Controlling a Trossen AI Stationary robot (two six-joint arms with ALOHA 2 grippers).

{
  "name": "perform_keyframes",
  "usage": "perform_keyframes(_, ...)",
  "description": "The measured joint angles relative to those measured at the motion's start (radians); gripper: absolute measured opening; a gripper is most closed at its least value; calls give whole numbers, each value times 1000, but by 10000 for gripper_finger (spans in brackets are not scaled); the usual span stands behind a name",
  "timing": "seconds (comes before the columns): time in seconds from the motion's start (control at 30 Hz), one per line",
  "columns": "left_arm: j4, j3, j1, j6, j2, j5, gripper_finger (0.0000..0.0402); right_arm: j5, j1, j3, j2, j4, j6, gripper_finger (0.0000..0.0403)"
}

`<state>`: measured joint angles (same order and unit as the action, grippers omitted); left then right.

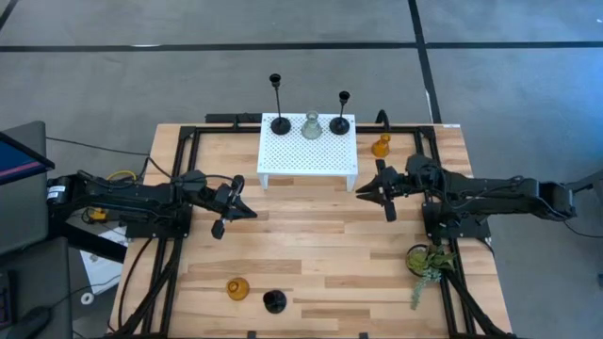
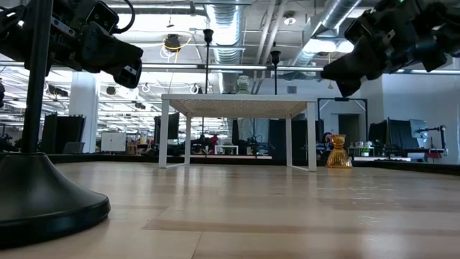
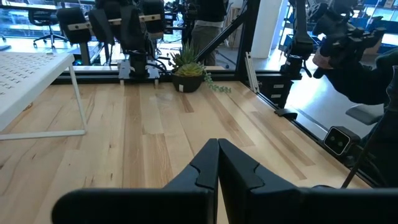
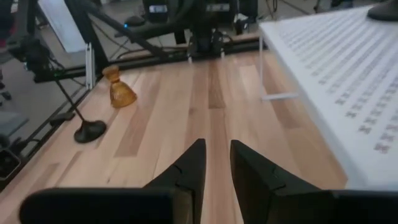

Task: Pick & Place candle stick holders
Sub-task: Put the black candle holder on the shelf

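My pale wooden plank counter [image 1: 311,245] carries a white perforated metal riser [image 1: 308,149] at its far middle. On the riser stand three holders in a row: a tall black thin-stemmed candle holder [image 1: 279,105], a clear glass holder [image 1: 312,126] and a shorter black thin-stemmed holder [image 1: 341,113], so I judge the riser is where the set is gathered. Three pieces wait off it: an amber glass holder [image 1: 381,146] beside the riser's right end, another amber glass holder [image 1: 237,288] and a tall thin-stemmed black holder [image 1: 274,301] at the near edge. A green plant sprig [image 1: 426,264] sits at near right. My left pincer [image 1: 231,202] hovers closed and empty left of centre; my right pincer [image 1: 379,189] hangs just off the riser's corner, fingers slightly parted, holding nothing. Beyond lies an open workshop with ceiling ducts.
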<state>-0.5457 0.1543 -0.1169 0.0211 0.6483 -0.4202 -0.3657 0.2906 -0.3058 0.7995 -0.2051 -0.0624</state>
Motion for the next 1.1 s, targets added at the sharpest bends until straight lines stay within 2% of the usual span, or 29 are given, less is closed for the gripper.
perform_keyframes(0.63, -2, 0, 0, -3, 0, 0, 8, 4, -2, 0, 181, -4, 0, 66)
perform_keyframes(0.87, -2, 0, 0, -3, 0, 0, 8, 0, -12, 0, 262, -167, -56, 66)
perform_keyframes(1.1, -2, 0, 4, -3, 0, 0, 8, 1, -108, -1, 326, -335, -89, 66)
